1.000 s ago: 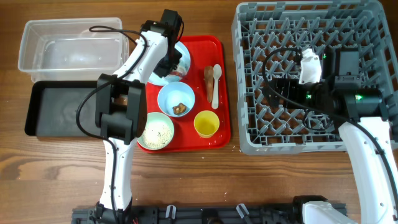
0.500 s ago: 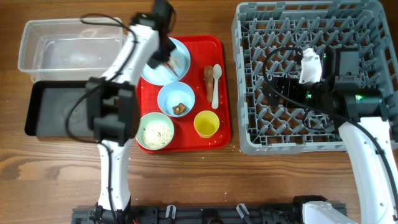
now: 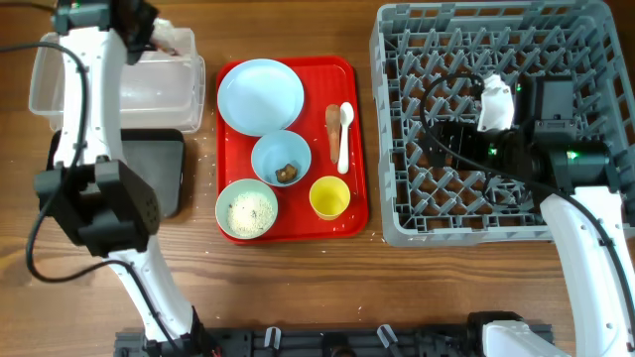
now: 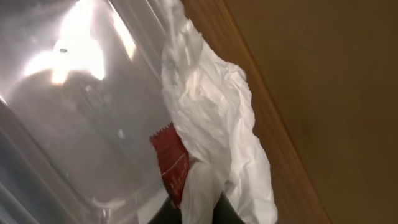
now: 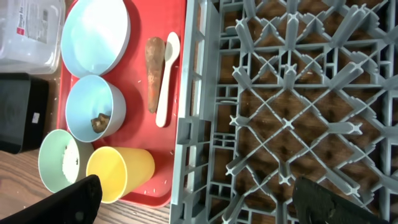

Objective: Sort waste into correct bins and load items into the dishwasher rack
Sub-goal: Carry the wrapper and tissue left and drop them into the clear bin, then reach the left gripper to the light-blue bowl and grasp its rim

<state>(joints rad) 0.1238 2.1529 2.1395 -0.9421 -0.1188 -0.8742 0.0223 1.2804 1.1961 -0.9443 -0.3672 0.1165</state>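
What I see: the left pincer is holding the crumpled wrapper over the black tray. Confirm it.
Wrong bin. The left pincer is holding the crumpled wrapper over the clear tub; the left wrist view shows see-through plastic under it.

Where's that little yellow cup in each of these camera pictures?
Overhead: yellow cup low on the red tray, right of the rice bowl.
Left wrist: not in it, just the wrapper.
Right wrist: yellow cup bottom left, near the rack.
Shared landmark: the clear tub, in all three views.
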